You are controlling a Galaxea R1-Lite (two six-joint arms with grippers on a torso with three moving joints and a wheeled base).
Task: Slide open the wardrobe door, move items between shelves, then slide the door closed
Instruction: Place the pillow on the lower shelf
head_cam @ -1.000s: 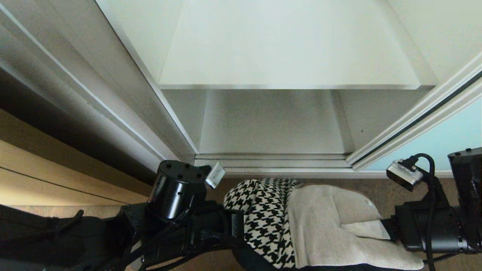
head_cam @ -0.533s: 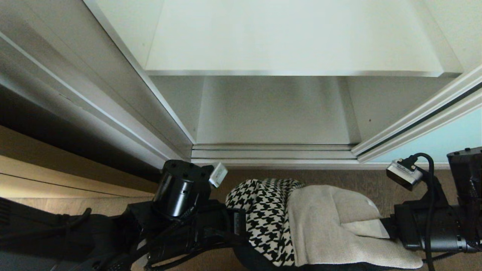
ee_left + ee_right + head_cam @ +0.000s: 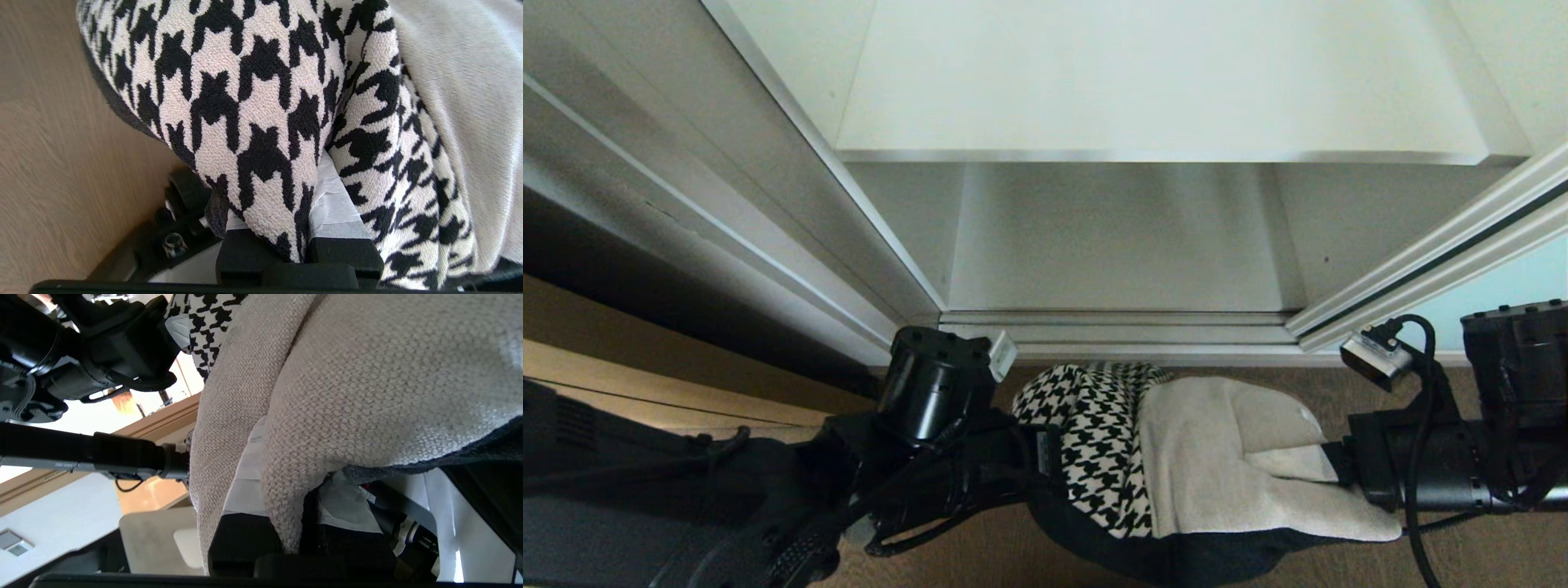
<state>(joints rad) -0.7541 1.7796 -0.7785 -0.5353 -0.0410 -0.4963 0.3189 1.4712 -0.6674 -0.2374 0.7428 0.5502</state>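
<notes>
Since a second ago the whole head view has shifted, so the wardrobe opening sits a little differently, while both arms and the cushion [image 3: 1176, 457] have come slightly up the picture toward the door track. Largest in sight is the open wardrobe: an upper shelf [image 3: 1160, 82] of plain white board, and below it a lower shelf [image 3: 1119, 245] in shadow. At the right edge stands the sliding wardrobe door [image 3: 1503, 286], its pale blue-green glass behind a silver-white frame. Grey-brown floor [image 3: 1258, 388] runs in front of the track. Above the floor, just before the track, the cushion hangs between the two arms. The left end effector [image 3: 294, 228] is pressed together on the houndstooth edge, its taped fingers [image 3: 331, 204] pinching a fold. The right end effector [image 3: 292, 522] is likewise clamped on the cream edge.
</notes>
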